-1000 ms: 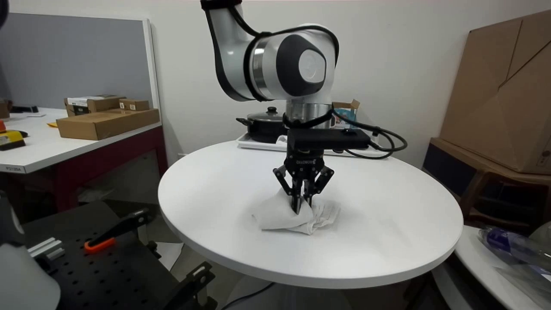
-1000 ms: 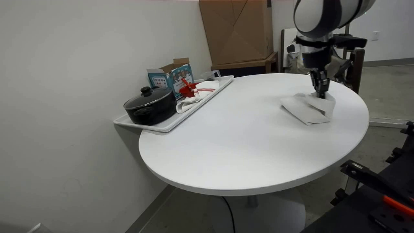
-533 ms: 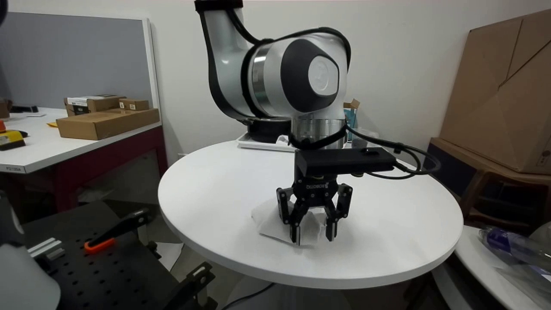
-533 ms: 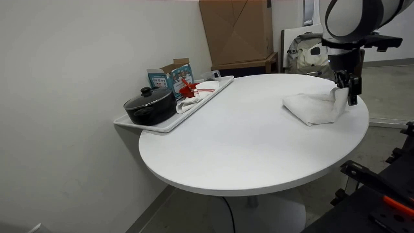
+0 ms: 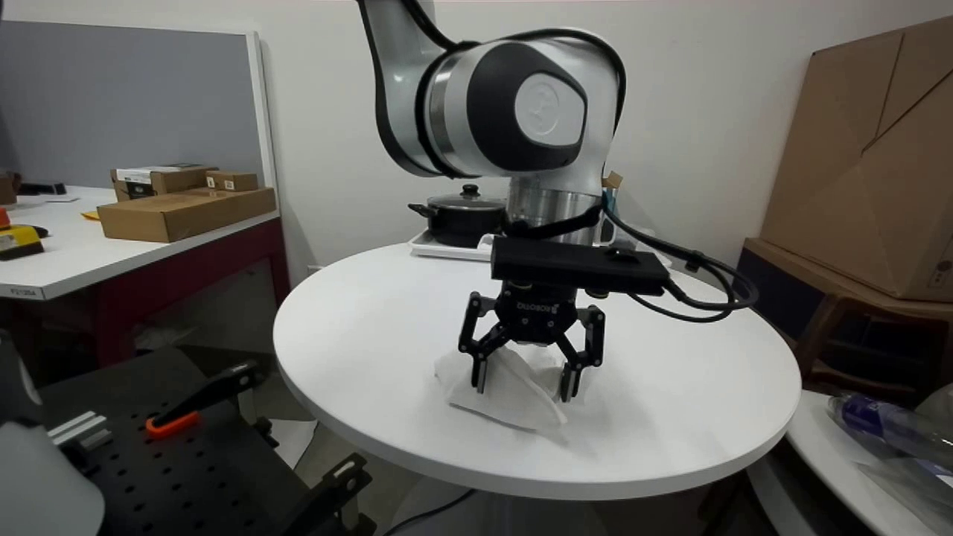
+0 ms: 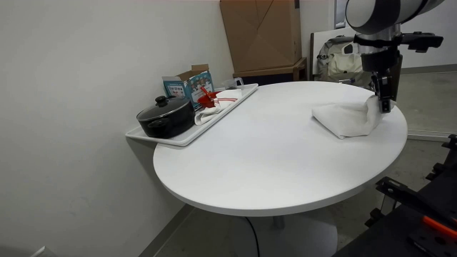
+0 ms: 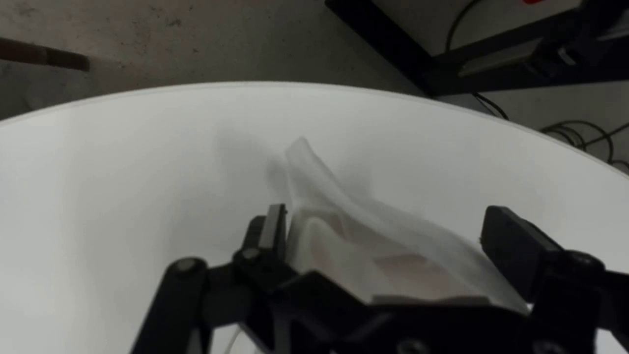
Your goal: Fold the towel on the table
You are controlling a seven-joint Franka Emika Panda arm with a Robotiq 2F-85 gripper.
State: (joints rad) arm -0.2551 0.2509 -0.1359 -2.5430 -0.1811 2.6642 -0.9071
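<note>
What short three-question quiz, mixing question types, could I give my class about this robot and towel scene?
1. True or false: the gripper at the towel is open.
2. Which one stands on the tray: a) backpack, b) pot, c) gripper?
3. Fill in: the cloth on the tray has ____ stripes.

Key: 1. true; 2. b, the pot; 3. red.

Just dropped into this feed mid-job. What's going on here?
A black two-finger robot gripper is at work on a thin white cloth towel on a large, round, white-topped table. Its jaws stand wide open on either side of a raised part of the towel, which doesn't appear gripped. The towel is rumpled, not yet a neat, flat fold; I can't tell whether the gripper touches it.
</note>
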